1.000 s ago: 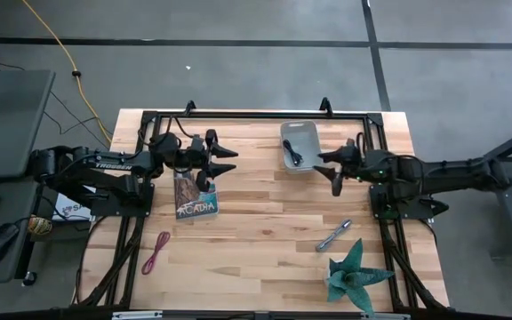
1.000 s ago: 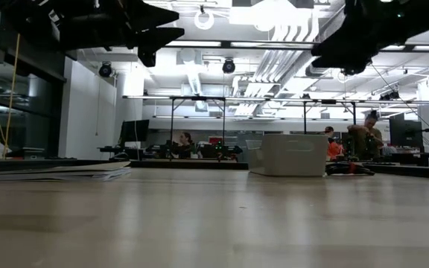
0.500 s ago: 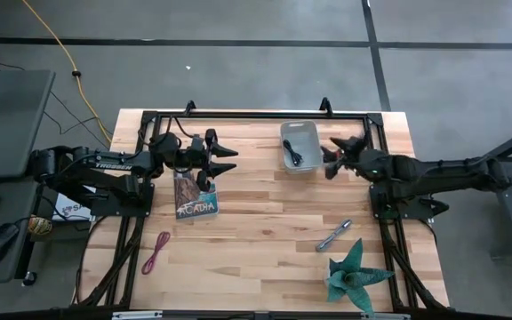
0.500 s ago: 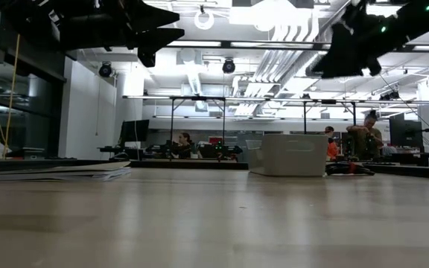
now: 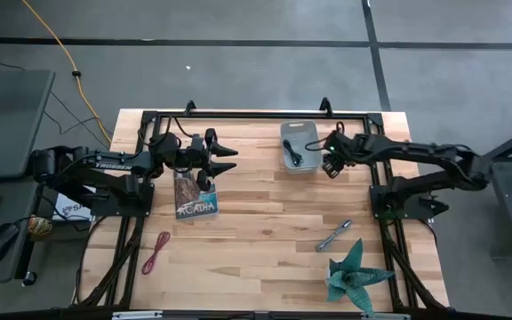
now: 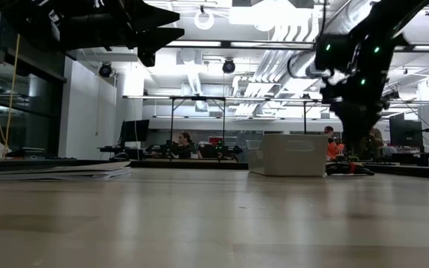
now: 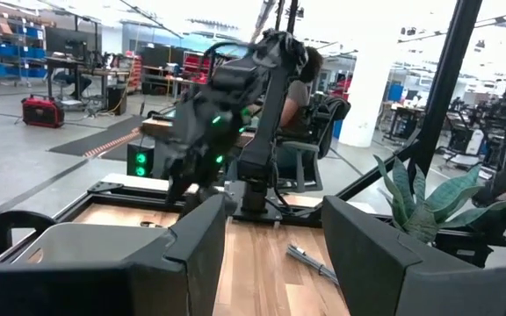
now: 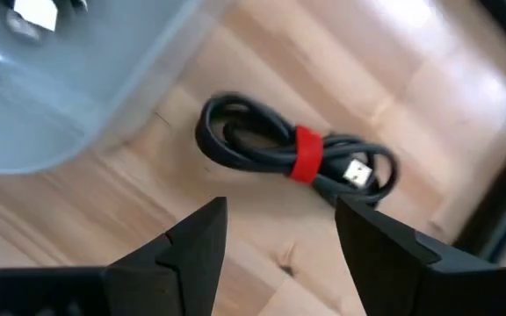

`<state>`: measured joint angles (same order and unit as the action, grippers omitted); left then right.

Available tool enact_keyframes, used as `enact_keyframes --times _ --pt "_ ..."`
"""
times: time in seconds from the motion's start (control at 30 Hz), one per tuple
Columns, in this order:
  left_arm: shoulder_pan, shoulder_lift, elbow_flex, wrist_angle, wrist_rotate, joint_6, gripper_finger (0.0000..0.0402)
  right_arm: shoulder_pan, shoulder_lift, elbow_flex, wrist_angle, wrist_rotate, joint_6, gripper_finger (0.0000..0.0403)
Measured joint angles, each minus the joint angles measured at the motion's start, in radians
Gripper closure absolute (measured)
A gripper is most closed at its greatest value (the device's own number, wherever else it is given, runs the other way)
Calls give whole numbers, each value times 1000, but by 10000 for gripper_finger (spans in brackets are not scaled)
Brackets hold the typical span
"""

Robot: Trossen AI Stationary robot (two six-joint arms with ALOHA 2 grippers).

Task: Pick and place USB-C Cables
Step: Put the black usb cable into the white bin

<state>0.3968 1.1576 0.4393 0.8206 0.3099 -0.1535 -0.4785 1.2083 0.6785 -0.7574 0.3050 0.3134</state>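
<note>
A red-and-black USB-C cable [image 8: 295, 158], a black coil bound with a red tie, lies flat on the wood beside the bin's corner. My right gripper [image 8: 279, 233] [image 5: 329, 160] hangs open above it, pointing down, touching nothing. A black cable [image 5: 296, 156] lies inside the clear bin [image 5: 300, 133]. The maroon-pink cable [image 5: 156, 252] lies near the table's near-left corner. My left gripper [image 5: 233, 160] waits open above the far end of the book [image 5: 195, 196].
A metal tool [image 5: 333, 235] and a green artificial plant [image 5: 356, 276] sit at the near right. The black frame rails [image 5: 256, 114] run along the far edge. Bare wood lies between the book and the bin. People sit in the room behind [image 6: 187, 141].
My right gripper has swung from pointing toward the table's left to pointing down, moving slightly toward the far edge and dropping beside the bin's right side, over the red-and-black cable. The cables have not moved.
</note>
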Motion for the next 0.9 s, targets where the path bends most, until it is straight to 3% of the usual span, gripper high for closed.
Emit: enact_keyframes --times 0.23,0.43,0.9 --pt "0 0 0 1 0 16 231 -94 119 0 44 -74 -34 199" --pt "0 0 0 1 0 18 231 -111 126 8 110 -125 -94 199" --pt "0 0 0 -10 0 -10 231 -189 126 93 57 -47 412 199"
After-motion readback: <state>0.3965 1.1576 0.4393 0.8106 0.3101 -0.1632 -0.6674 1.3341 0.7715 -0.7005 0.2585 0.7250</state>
